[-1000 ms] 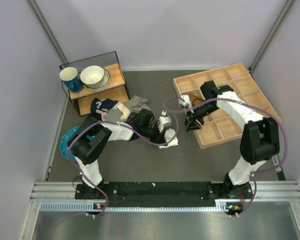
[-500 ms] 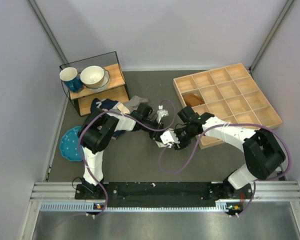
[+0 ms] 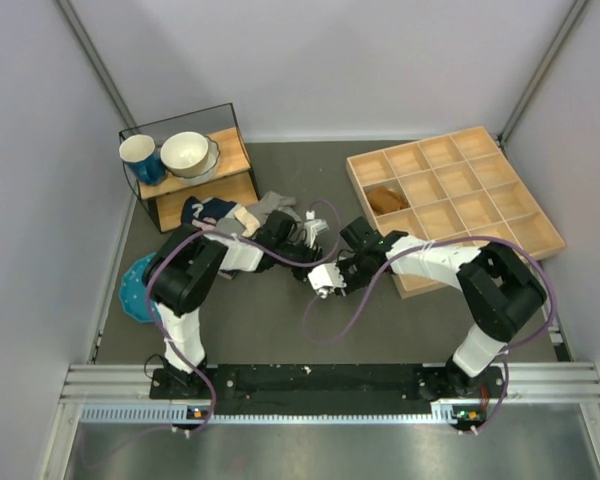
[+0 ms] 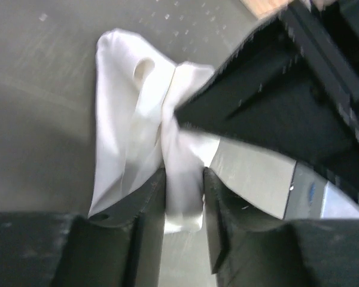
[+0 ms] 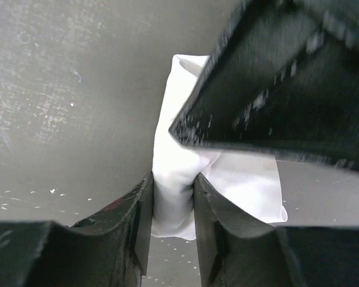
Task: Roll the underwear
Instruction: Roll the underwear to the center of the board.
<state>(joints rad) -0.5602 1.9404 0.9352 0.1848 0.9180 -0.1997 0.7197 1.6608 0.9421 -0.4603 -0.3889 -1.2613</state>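
The white underwear (image 3: 326, 281) lies bunched on the dark table between the two arms. My left gripper (image 3: 313, 258) is letting go of one fold of it; in the left wrist view the white cloth (image 4: 131, 113) is still between the jaws of the gripper (image 4: 183, 200). My right gripper (image 3: 342, 272) is closing on another fold from the opposite side; in the right wrist view the cloth (image 5: 245, 179) is squeezed between its jaws (image 5: 173, 206). Each wrist view shows the other gripper's black body close above the cloth, hiding part of it.
A pile of other clothes (image 3: 232, 215) lies just behind the left arm. A wire shelf (image 3: 195, 180) with a blue cup and a bowl stands at the back left. A wooden compartment tray (image 3: 480, 200) at the right holds a brown roll (image 3: 385, 198). A teal plate (image 3: 132, 288) lies at the left.
My right arm has come down onto the underwear and is closing on it. The left gripper has drawn back a little towards the pile, and the underwear has shifted slightly left.
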